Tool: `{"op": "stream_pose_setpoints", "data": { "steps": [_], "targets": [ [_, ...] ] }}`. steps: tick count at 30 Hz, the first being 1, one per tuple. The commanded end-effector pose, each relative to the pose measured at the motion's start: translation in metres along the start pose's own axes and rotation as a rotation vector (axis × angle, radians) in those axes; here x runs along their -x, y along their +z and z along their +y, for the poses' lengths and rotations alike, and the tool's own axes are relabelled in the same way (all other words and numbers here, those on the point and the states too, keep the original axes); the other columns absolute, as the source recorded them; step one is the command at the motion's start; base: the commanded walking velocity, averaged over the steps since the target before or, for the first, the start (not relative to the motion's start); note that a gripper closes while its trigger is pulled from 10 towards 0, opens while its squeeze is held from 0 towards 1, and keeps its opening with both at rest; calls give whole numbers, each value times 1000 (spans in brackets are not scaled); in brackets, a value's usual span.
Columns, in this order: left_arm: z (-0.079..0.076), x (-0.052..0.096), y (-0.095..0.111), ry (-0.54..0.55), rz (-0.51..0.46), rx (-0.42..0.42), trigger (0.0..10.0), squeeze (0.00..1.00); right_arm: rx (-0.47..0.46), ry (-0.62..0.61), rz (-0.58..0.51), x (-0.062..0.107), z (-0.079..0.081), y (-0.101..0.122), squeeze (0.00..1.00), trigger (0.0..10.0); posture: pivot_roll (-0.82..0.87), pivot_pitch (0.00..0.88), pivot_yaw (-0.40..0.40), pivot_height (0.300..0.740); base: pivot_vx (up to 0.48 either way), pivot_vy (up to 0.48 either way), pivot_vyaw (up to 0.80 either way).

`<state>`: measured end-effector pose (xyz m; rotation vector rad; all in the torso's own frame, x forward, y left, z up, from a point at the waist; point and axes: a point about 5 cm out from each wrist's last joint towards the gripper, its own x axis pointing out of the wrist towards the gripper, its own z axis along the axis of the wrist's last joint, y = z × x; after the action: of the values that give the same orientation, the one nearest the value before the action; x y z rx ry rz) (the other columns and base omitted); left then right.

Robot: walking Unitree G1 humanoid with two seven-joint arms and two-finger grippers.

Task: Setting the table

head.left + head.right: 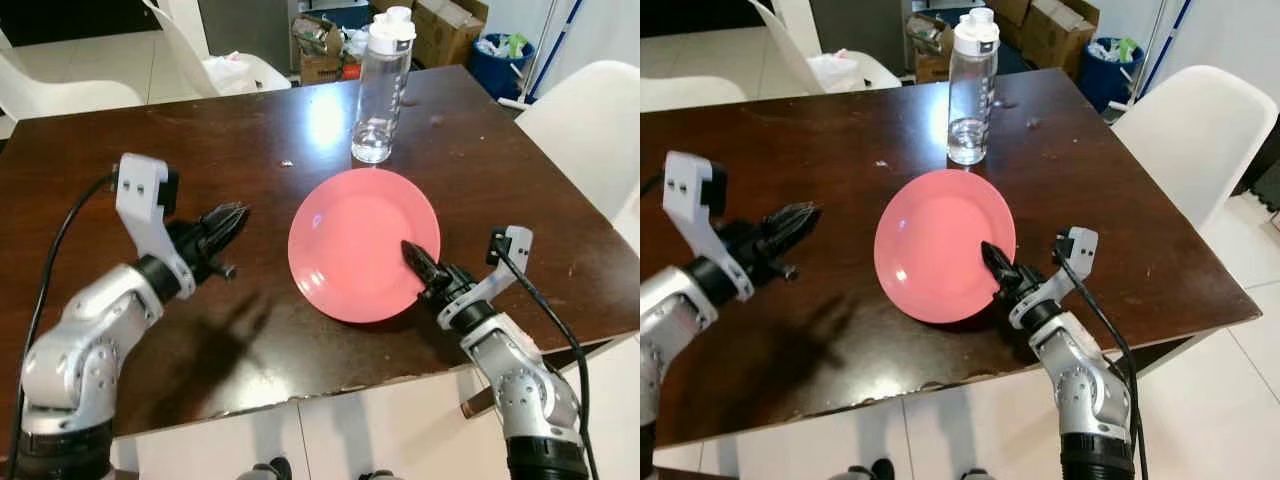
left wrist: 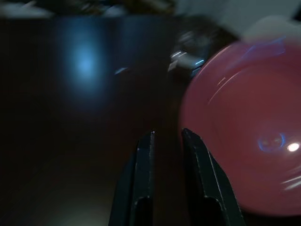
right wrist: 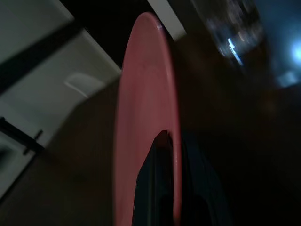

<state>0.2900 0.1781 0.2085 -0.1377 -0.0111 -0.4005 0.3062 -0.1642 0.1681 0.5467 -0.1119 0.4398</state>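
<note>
A round pink plate (image 1: 355,235) is held above the dark wooden table (image 1: 250,140), near its front edge. My right gripper (image 1: 418,262) is shut on the plate's right rim; in the right wrist view the rim (image 3: 171,108) runs between the two black fingers (image 3: 157,183). My left gripper (image 1: 232,222) hovers over the table to the left of the plate, its fingers close together with nothing between them. In the left wrist view the fingers (image 2: 143,174) point past the plate's (image 2: 244,136) left edge.
A clear water bottle (image 1: 381,90) with a white cap stands just behind the plate. White chairs (image 1: 585,120) surround the table. Cardboard boxes (image 1: 440,30) and a blue bin (image 1: 500,60) sit on the floor beyond.
</note>
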Motion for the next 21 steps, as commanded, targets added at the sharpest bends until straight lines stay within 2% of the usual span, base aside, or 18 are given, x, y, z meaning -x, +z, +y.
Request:
{"op": "stream_pose_setpoints", "data": {
  "steps": [1,2,3,4,7,8,10,11,12,13,15,19,20,21],
  "targets": [
    [11,4,-8,115,15,-20,10000,0,-27,13,-44,1,9,7,0,10000,-30,104,92,740,0,0,0],
    [15,7,-13,170,27,-31,10000,0,-76,34,-85,1,17,13,0,10000,-32,101,92,740,0,0,0],
    [17,11,-19,223,51,-21,10000,0,-195,83,-150,2,30,23,0,10000,-38,96,87,740,0,0,0],
    [18,12,-20,243,57,-35,10000,0,-244,106,-178,2,37,27,0,10000,-39,94,86,740,0,0,0],
    [21,12,-22,298,59,-75,10000,0,-328,148,-219,4,49,32,0,10000,-40,87,81,740,0,0,0],
    [21,12,-22,298,59,-75,10000,0,-328,148,-219,4,49,32,0,10000,-40,87,81,740,0,0,0],
    [27,13,-20,351,44,-121,10000,0,-402,151,-234,5,54,29,0,10000,-42,79,75,740,0,0,0],
    [27,13,-20,351,44,-121,10000,0,-402,151,-234,5,54,29,0,10000,-42,79,75,740,0,0,0],
    [28,14,-15,374,12,-124,10000,0,-468,136,-233,9,55,24,0,10000,-39,74,71,740,0,0,0],
    [27,15,-13,372,-1,-113,10000,0,-486,130,-223,11,55,20,0,10000,-37,69,70,740,0,0,0],
    [25,18,-10,371,-23,-59,10000,0,-491,100,-186,16,52,10,0,10000,-34,64,70,740,0,0,0],
    [30,32,-16,432,-49,194,10000,0,-561,68,-134,28,48,-4,0,10000,-33,57,66,740,0,0,0],
    [33,42,-21,448,-66,281,10000,0,-576,67,-109,33,49,-8,0,10000,-34,56,65,740,0,0,0],
    [33,42,-21,448,-66,281,10000,0,-576,67,-109,33,49,-8,0,10000,-34,56,65,740,0,0,0]
  ]
}}
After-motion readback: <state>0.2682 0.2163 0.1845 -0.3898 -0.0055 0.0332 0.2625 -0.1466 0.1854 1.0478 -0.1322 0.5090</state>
